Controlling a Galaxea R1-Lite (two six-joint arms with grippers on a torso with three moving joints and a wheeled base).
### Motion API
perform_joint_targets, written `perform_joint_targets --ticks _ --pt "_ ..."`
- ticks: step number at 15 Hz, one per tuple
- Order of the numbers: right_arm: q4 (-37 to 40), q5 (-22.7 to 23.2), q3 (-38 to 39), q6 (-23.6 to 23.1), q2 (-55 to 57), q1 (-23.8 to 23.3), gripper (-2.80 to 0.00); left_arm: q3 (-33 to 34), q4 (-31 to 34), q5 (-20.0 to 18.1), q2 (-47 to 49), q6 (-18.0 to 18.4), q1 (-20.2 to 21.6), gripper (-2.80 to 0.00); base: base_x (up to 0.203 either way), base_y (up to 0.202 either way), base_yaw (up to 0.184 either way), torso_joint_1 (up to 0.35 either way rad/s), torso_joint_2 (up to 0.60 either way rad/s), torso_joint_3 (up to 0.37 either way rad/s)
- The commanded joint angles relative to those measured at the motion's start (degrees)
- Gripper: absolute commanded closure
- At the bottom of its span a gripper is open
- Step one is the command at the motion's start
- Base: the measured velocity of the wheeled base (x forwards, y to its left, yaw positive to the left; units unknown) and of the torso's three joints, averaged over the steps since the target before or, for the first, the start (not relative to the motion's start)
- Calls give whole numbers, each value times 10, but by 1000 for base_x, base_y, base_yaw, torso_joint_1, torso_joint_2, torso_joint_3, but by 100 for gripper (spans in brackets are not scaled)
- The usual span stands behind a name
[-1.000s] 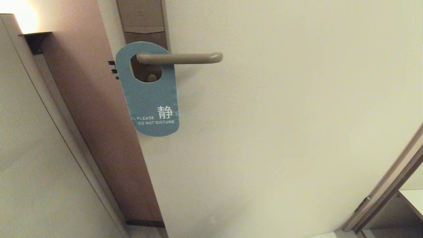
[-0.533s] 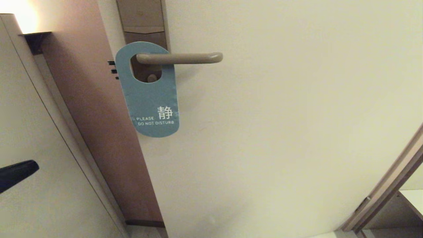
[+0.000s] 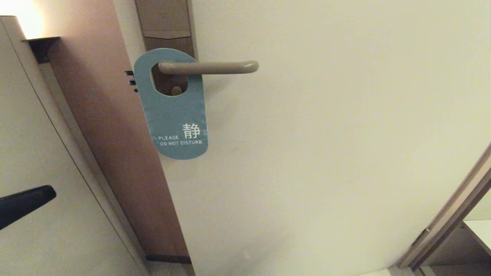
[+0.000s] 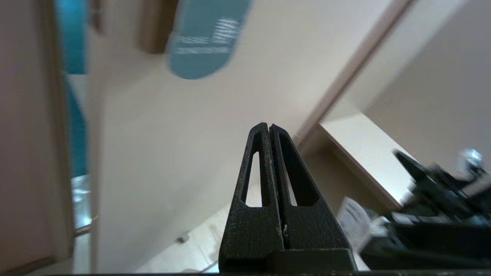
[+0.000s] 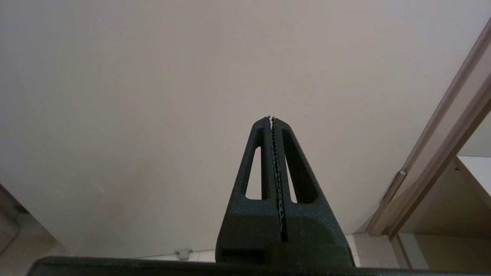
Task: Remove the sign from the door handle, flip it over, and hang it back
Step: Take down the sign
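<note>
Left gripper (image 3: 50, 193), fingers pressed together and empty, points up-right; sign (image 3: 174, 111) hangs well above it on handle (image 3: 209, 67).

Big plain cream door (image 3: 326, 153) fills most of the head view, with a reddish-brown wall behind it showing past its left edge. Three little dark latch bits (image 3: 131, 82) poke out of that edge. Warm wall lamp (image 3: 27, 23) glows top left. Bottom right there's a brown door frame (image 3: 448, 222) and what looks like a pale shelf (image 3: 479, 230) behind it.
</note>
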Motion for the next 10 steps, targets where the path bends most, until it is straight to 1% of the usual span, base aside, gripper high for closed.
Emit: perform_joint_targets --ticks 1,3,4,6,7,10 --pt "0 0 0 0 0 0 0 -3 -3 -8 10 1 0 0 0 0 0 0 0 0" --pt "0 0 0 0 0 0 0 -19 -14 -9 31 15 2 0 0 0 0 0 0 0" --pt "0 0 0 0 0 0 0 -33 -15 -9 43 32 3 0 0 0 0 0 0 0" --pt "0 0 0 0 0 0 0 -61 -13 -9 68 90 6 0 0 0 0 0 0 0" --pt "0 0 0 0 0 0 0 -80 -9 -10 83 111 7 0 0 0 0 0 0 0" --pt "0 0 0 0 0 0 0 -121 -2 -15 124 121 8 0 0 0 0 0 0 0"
